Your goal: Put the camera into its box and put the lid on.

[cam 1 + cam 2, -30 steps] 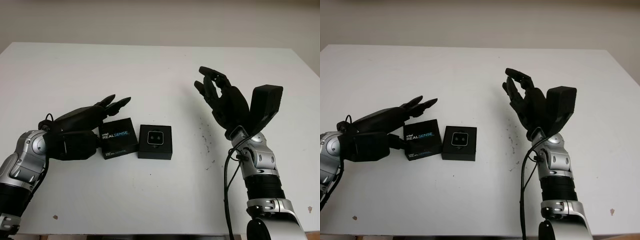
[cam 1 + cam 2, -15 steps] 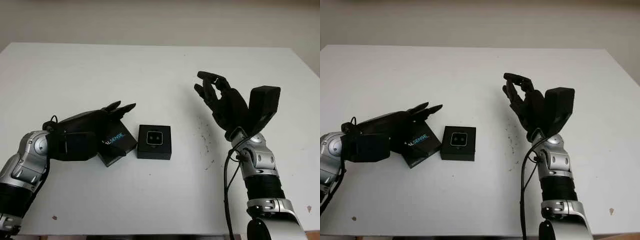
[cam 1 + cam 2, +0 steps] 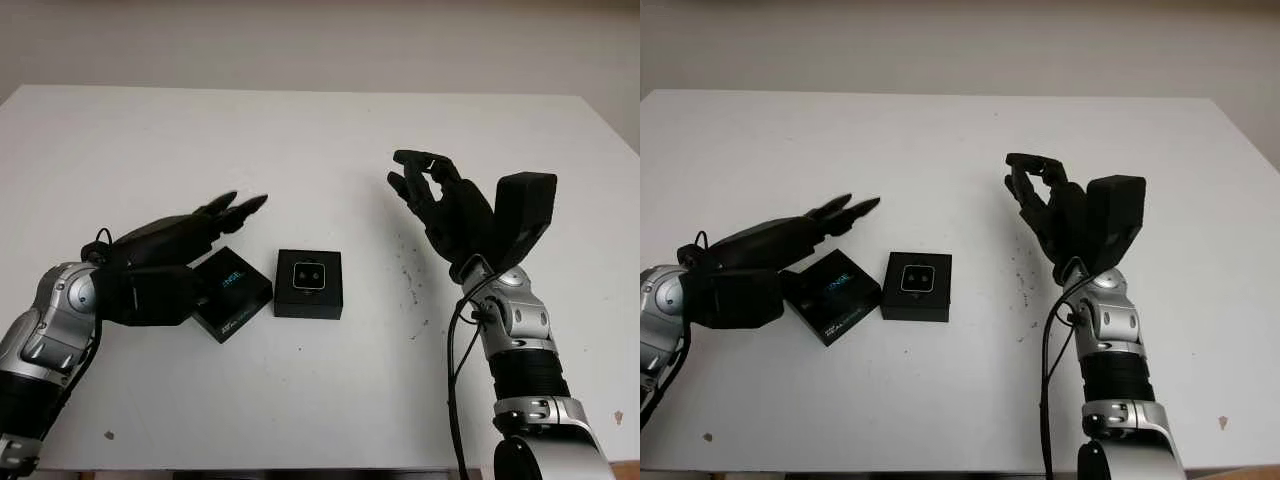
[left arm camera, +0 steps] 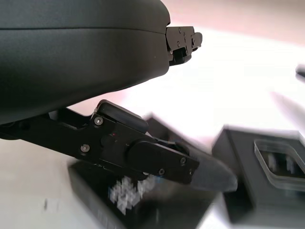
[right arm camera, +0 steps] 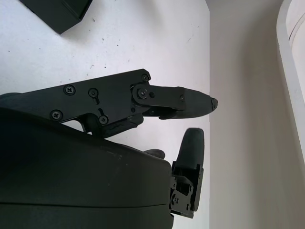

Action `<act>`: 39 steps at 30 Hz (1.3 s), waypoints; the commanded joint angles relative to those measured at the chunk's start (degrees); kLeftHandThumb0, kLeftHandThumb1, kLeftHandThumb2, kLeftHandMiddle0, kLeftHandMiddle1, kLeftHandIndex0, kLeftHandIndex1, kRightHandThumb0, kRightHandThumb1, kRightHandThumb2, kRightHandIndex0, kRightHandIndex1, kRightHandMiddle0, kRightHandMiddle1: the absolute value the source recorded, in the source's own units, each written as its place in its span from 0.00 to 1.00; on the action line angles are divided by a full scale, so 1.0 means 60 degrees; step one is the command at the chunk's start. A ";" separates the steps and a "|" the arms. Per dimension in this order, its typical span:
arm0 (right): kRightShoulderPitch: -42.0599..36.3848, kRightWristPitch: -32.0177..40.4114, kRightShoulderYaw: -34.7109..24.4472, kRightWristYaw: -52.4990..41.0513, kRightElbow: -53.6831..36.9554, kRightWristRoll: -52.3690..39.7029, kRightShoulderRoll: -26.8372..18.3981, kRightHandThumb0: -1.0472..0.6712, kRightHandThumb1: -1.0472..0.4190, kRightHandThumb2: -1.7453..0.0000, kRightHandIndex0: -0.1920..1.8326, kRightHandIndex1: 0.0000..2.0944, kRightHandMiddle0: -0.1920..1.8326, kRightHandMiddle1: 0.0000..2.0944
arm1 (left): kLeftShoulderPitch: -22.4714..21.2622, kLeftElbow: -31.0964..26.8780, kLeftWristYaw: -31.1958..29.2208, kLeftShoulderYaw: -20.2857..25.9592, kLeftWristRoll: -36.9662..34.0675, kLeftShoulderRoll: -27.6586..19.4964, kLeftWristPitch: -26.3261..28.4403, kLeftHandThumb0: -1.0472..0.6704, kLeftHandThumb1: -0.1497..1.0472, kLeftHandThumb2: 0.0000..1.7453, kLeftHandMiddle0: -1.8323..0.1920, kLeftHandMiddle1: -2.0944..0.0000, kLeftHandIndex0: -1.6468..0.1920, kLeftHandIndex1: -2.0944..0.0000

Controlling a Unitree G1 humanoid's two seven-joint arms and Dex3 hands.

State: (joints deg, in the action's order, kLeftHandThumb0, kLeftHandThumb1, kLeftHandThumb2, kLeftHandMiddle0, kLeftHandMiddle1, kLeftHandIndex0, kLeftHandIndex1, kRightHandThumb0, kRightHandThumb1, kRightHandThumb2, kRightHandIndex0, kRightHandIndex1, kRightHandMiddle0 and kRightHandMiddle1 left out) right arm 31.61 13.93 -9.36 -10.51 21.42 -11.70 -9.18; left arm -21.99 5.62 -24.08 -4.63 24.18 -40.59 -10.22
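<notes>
The small black box [image 3: 308,284] sits open near the table's middle, with the camera [image 3: 308,271] set in its top. Just left of it the black lid [image 3: 232,306] with white lettering lies flat and turned at an angle. My left hand [image 3: 225,215] hovers over the lid's left part, open; in the left wrist view its thumb [image 4: 190,167] reaches across the lid [image 4: 143,205] towards the box [image 4: 267,167]. My right hand [image 3: 425,175] is raised above the table to the right of the box, open and holding nothing, with its fingertips bent forward.
The white table [image 3: 300,140] stretches wide behind and in front of the box. A patch of dark specks [image 3: 410,275] marks the surface between the box and my right arm. The table's front edge runs near the picture's bottom.
The lid has been turned and nudged under my left hand, ending skewed. The left hand's fingers dipped onto the lid, then lifted. The right hand's fingertips have bent further forward.
</notes>
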 commanded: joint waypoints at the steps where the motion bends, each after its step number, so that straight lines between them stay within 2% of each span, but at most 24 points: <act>1: -0.0045 -0.0064 0.0081 -0.0089 -0.0044 0.0062 -0.0085 0.28 0.00 0.77 0.20 0.13 0.00 0.84 | 0.0173 -0.0402 0.0418 0.0281 0.0173 -0.0011 0.0125 0.13 1.00 0.16 0.96 0.97 0.97 0.97; 3: -0.0039 -0.0052 0.0079 -0.0097 -0.0020 0.0090 -0.0087 0.28 0.00 0.77 0.20 0.13 0.00 0.85 | 0.0407 -0.1005 0.0931 0.0487 0.0629 0.0058 0.0625 0.11 1.00 0.18 0.96 0.97 0.96 0.97; 6: -0.0040 0.0014 0.0077 -0.0062 -0.0048 0.0100 -0.0075 0.28 0.00 0.77 0.20 0.12 0.00 0.81 | 0.1049 -0.2161 0.1346 0.0728 0.1192 0.0158 0.1278 0.10 1.00 0.20 0.95 0.97 0.95 0.97; 8: -0.0042 -0.0002 0.0085 -0.0062 -0.0039 0.0111 -0.0077 0.28 0.00 0.77 0.21 0.12 0.00 0.79 | 0.1611 -0.3148 0.1223 0.0842 0.1459 0.0271 0.1905 0.10 1.00 0.17 0.95 0.97 0.94 0.97; 12: -0.0059 -0.0028 0.0104 -0.0100 -0.0031 0.0124 -0.0091 0.29 0.00 0.76 0.21 0.12 0.00 0.83 | 0.2685 -0.4815 0.0762 0.0906 0.1790 0.0492 0.2923 0.08 1.00 0.12 0.94 0.97 0.94 0.97; 14: -0.0070 -0.0028 0.0095 -0.0119 -0.0027 0.0102 -0.0089 0.29 0.00 0.76 0.21 0.12 0.00 0.82 | 0.3155 -0.5432 0.0429 0.0870 0.1923 0.0574 0.3352 0.08 1.00 0.11 0.95 0.98 0.94 0.97; 15: -0.0076 -0.0040 0.0096 -0.0117 -0.0022 0.0108 -0.0090 0.29 0.00 0.76 0.21 0.12 0.00 0.77 | 0.3353 -0.5661 0.0287 0.0835 0.2003 0.0604 0.3515 0.07 1.00 0.10 0.95 0.98 0.94 0.97; 18: -0.0101 -0.0060 0.0097 -0.0051 -0.0045 0.0144 -0.0076 0.29 0.00 0.77 0.21 0.12 0.01 0.73 | 0.3823 -0.6090 -0.0013 0.0727 0.2130 0.0688 0.3749 0.07 0.99 0.06 0.95 0.98 0.94 0.97; 26: -0.0161 -0.0174 0.0077 -0.0034 -0.0039 0.0107 -0.0030 0.29 0.00 0.80 0.22 0.12 0.02 0.82 | 0.4189 -0.5913 -0.0513 0.0215 0.2436 0.0556 0.3425 0.07 0.95 0.03 0.98 0.98 0.97 0.98; 30: -0.0156 -0.0180 0.0083 -0.0030 -0.0010 0.0127 -0.0057 0.29 0.00 0.80 0.22 0.11 0.02 0.74 | 0.4025 -0.5533 -0.0557 -0.0107 0.2856 0.0505 0.3236 0.09 0.92 0.02 0.99 0.98 0.97 0.98; 31: -0.0159 -0.0185 0.0072 -0.0030 -0.0015 0.0114 -0.0052 0.29 0.00 0.80 0.22 0.11 0.02 0.74 | 0.3966 -0.5433 -0.0550 -0.0169 0.2944 0.0506 0.3191 0.10 0.91 0.02 0.99 0.98 0.97 0.98; 32: -0.0163 -0.0178 0.0069 -0.0025 -0.0032 0.0109 -0.0049 0.29 0.00 0.79 0.22 0.11 0.02 0.78 | 0.3901 -0.5321 -0.0527 -0.0224 0.3021 0.0519 0.3151 0.10 0.91 0.02 1.00 0.98 0.98 0.98; 39: -0.0177 -0.0268 0.0044 -0.0060 0.0003 0.0040 -0.0032 0.30 0.00 0.78 0.22 0.12 0.02 0.82 | 0.3562 -0.4280 0.0497 -0.0311 0.3206 0.0742 0.2482 0.13 0.90 0.03 0.99 0.98 0.95 0.97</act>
State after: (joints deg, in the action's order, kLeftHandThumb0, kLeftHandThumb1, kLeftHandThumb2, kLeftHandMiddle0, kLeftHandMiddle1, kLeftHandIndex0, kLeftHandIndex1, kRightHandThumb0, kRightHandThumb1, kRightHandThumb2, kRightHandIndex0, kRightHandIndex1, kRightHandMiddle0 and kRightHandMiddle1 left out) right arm 30.89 13.21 -8.72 -10.76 21.45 -11.39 -9.27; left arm 0.18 -20.95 -22.20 -6.17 42.98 -36.62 5.28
